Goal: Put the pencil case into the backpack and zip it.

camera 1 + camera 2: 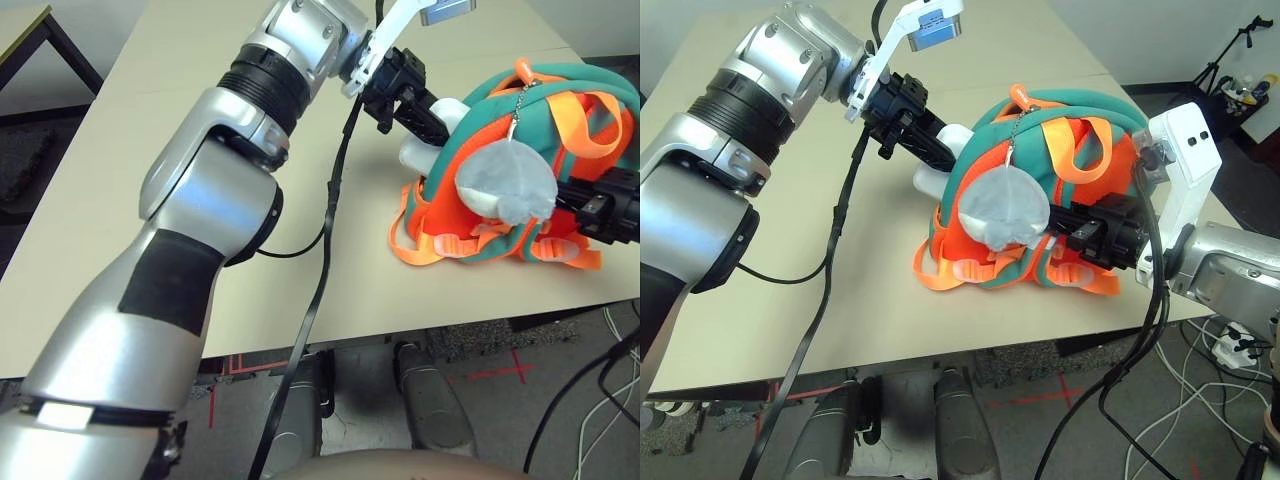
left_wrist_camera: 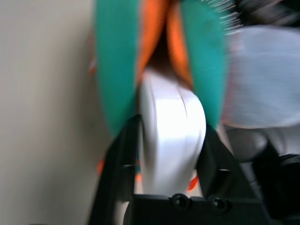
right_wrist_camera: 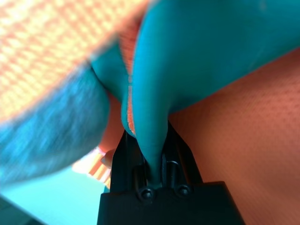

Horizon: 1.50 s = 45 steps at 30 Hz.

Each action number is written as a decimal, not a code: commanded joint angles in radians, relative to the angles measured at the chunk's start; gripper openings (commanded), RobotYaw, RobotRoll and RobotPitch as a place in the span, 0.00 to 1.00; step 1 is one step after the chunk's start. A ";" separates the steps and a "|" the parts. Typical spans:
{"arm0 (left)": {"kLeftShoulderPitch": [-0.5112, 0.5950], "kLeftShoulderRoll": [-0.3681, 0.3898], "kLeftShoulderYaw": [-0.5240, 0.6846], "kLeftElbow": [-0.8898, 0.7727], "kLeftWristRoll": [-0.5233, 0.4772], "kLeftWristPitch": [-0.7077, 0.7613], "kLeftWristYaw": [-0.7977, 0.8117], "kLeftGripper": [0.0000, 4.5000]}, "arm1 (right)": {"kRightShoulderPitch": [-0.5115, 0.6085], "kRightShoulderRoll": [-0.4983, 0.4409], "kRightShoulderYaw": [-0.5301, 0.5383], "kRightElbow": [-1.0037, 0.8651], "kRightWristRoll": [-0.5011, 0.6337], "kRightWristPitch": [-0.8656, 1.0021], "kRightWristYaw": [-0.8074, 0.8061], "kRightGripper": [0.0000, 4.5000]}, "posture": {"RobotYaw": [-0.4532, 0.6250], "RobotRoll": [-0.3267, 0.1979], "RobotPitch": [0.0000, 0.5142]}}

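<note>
Your left gripper, at upper right of the left eye view, angles down to the right, its fingers spread along either side of the white pencil case; you cannot tell whether they press on it. The left arm climbs from lower left to top centre. Your right gripper is closed on a teal fold of the backpack, its arm reaching in from the right edge of the right eye view. The case sits partly inside the backpack's opening, its near end sticking out. The grey plush charm hangs over the backpack on the desk
</note>
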 commanded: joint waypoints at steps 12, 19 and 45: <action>0.046 0.107 0.117 -0.004 0.090 -0.016 -0.028 0.27 | -0.050 0.007 0.055 0.029 -0.045 0.007 0.029 0.03 | 0.38 0.62 0.32; 0.031 0.088 0.112 0.021 0.089 0.021 -0.028 0.00 | -0.058 0.008 0.050 0.026 -0.045 0.015 0.034 0.03 | 0.37 0.62 0.32; 0.051 -0.220 0.281 0.129 0.115 0.060 0.070 0.00 | -0.049 0.034 0.048 0.010 -0.044 0.020 0.016 0.03 | 0.34 0.62 0.33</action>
